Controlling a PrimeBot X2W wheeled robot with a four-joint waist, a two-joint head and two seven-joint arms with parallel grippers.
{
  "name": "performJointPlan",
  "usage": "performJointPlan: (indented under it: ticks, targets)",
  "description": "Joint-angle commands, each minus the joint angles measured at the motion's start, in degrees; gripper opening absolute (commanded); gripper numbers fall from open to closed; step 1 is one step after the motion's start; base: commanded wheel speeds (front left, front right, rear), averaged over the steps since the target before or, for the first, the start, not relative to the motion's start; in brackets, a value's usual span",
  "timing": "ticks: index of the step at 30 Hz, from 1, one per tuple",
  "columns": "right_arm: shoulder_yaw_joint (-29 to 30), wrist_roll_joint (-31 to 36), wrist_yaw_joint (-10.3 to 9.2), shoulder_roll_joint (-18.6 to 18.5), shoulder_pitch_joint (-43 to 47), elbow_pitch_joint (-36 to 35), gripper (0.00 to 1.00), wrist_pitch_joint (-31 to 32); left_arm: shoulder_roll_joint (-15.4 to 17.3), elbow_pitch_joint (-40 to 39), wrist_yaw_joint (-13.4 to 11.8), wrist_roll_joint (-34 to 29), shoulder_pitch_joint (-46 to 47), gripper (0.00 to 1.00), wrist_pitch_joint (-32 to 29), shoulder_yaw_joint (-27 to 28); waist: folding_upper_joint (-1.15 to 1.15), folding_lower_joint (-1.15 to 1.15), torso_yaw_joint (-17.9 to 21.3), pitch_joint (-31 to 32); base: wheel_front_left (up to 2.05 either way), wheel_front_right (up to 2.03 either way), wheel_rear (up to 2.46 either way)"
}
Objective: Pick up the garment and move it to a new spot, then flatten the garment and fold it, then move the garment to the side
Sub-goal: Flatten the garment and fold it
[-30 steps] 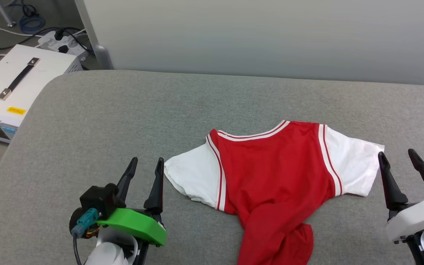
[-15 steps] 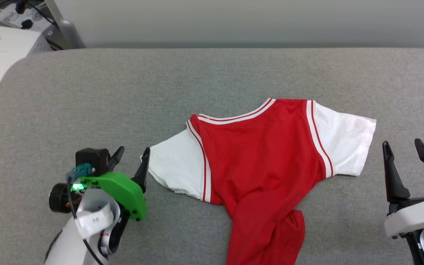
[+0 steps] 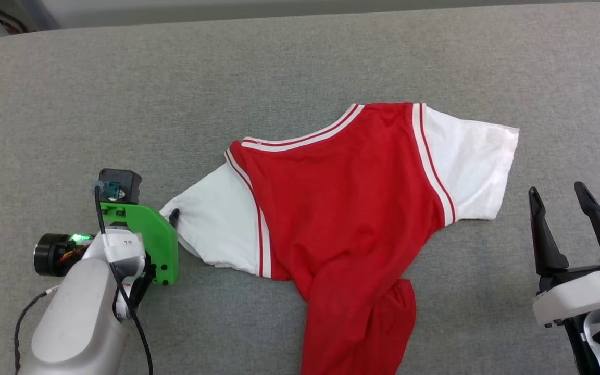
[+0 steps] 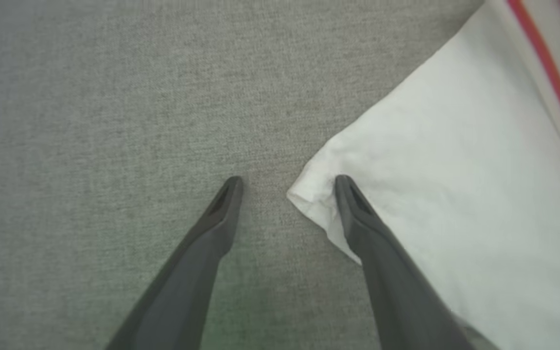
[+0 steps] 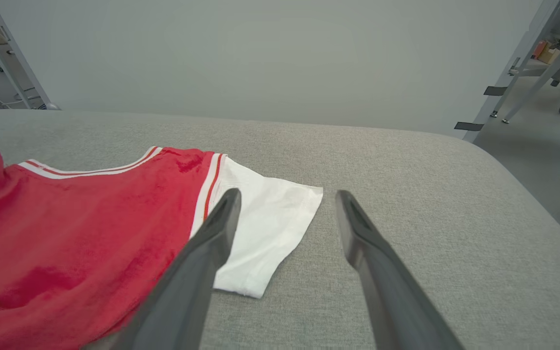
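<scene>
While both sets of fingers stand spread and empty, the left gripper (image 4: 287, 182) straddles a white sleeve corner of the garment (image 3: 341, 208) - one finger over cloth, one over the grey padded surface (image 3: 123, 104). The right gripper (image 3: 557, 190) stands near the opposite sleeve - apart from it. The garment lies mid-surface, its lower part bunched, collar toward the far edge.

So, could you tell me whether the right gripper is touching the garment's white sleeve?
Apart. The head view shows a strip of bare grey surface between the open right gripper and the garment.
</scene>
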State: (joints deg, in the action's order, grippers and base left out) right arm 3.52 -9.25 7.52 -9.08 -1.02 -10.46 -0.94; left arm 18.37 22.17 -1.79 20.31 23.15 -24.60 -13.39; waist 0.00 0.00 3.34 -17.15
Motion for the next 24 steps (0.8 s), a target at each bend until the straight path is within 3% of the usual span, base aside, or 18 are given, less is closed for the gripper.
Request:
performJointPlan:
  ticks: [1, 2, 3, 4, 5, 11, 19, 24]
  targets:
    - [0.0, 0.2, -0.03, 0.3, -1.1, 0.0, 1.0, -0.3, 0.6, 2.0, -0.5, -0.7, 0.0, 1.0, -1.7, -0.8, 0.0, 0.0, 1.3, -1.3, 0.0, 0.0, 0.0]
    - [0.0, 0.2, -0.03, 0.3, -1.1, 0.1, 1.0, -0.3, 0.7, 2.6, -0.4, -0.9, -0.1, 1.0, -2.6, -1.3, 0.0, 0.0, 1.4, -1.3, 0.0, 0.0, 0.0]
    - [-0.1, 0.3, -0.03, 0.3, -1.2, 0.2, 1.0, -0.3, 0.8, 3.2, 0.0, -0.9, -0.5, 0.87, -4.0, -1.9, 0.0, 0.0, 1.5, -1.4, 0.0, 0.0, 0.0]
    - [0.0, 0.3, -0.03, 0.3, -1.2, 0.2, 1.0, -0.4, 0.6, 3.5, 0.3, -0.5, -0.8, 0.34, -5.1, -2.3, 0.0, 0.0, 1.6, -1.4, 0.0, 0.0, 0.0]
    - [0.0, 0.3, -0.03, 0.3, -1.2, 0.3, 1.0, -0.4, 0.4, 3.6, 0.6, -0.2, -1.2, 0.0, -6.1, -2.7, 0.0, 0.0, 1.6, -1.3, 0.0, 0.0, 0.0]
    - [0.7, 0.6, -0.03, 0.2, -1.1, 0.8, 1.0, -0.1, 0.1, 2.6, 0.9, 0.7, -3.2, 0.0, -7.4, -3.4, 0.0, 0.0, 0.8, 0.0, 0.0, 0.0, 0.0]
    - [0.4, 0.3, -0.03, -2.2, -1.2, 0.9, 1.0, 2.6, -0.1, -3.5, -2.0, 0.7, -3.0, 0.0, 1.5, -0.5, 0.0, 0.0, -1.4, 3.0, 0.0, 0.0, 0.0]
    - [-0.3, -1.7, -0.03, -5.6, -1.5, 0.9, 1.0, 8.9, 0.0, -10.6, -2.8, 1.4, -2.8, 0.0, 5.4, 1.5, 0.0, 0.0, -3.0, 3.7, 0.0, 0.0, 0.0]
